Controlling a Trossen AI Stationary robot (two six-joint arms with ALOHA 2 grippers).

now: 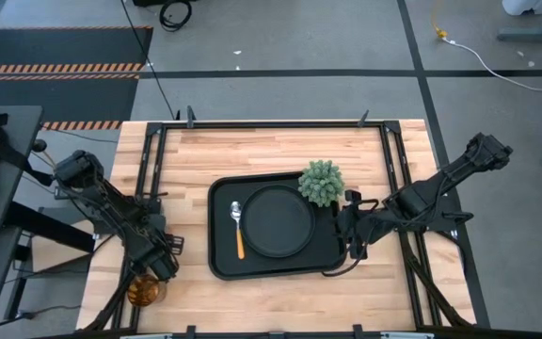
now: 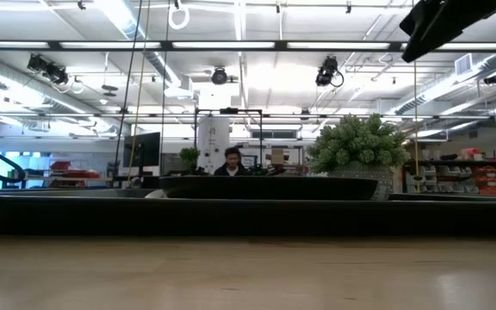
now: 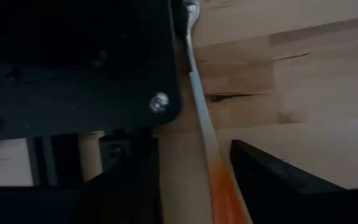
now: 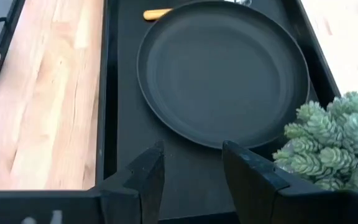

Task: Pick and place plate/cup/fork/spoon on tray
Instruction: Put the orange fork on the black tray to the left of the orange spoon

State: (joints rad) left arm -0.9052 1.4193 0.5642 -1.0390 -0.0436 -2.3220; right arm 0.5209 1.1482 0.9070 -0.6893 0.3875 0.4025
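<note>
plate (image 1: pixel 278 221) on tray (image 1: pixel 220 262) | spoon (image 1: pixel 238 229) left of plate

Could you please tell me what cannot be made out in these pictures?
Fork: in the high view it is hidden under the left arm; only the left wrist view shows it, with its head cut off at the top edge.
Cup: in the high view, partly covered by the left gripper.
Spoon: in the low view, hidden behind the rim of the tray.

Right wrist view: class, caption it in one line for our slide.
Open right gripper over the tray, facing the plate beside a succulent.
</note>
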